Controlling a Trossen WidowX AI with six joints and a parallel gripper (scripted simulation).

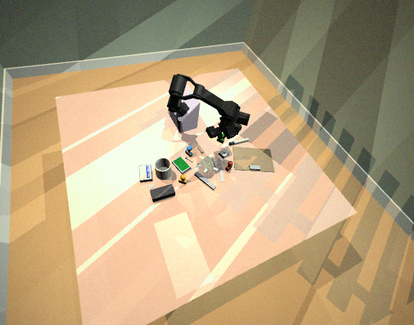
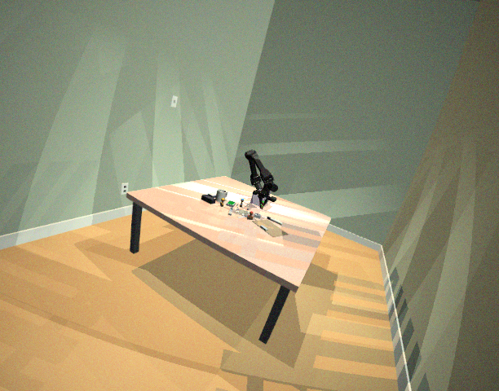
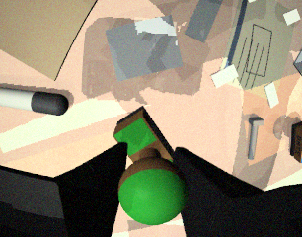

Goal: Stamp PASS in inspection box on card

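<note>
wrist view: gripper (image 3: 150, 170) clamps green stamp (image 3: 150, 188).

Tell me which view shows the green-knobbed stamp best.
The wrist view: the green-knobbed stamp is large at the lower centre of the frame, knob clamped in the end effector, green base visible beyond. The top view shows a green speck under the arm; the exterior view shows barely a dot.

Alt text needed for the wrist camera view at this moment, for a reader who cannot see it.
The gripper is shut on a green-knobbed stamp, its green base pointing down above the table. Beyond lie a grey square pad, a lined card at upper right, a brown sheet at upper left and a marker at left.
</note>
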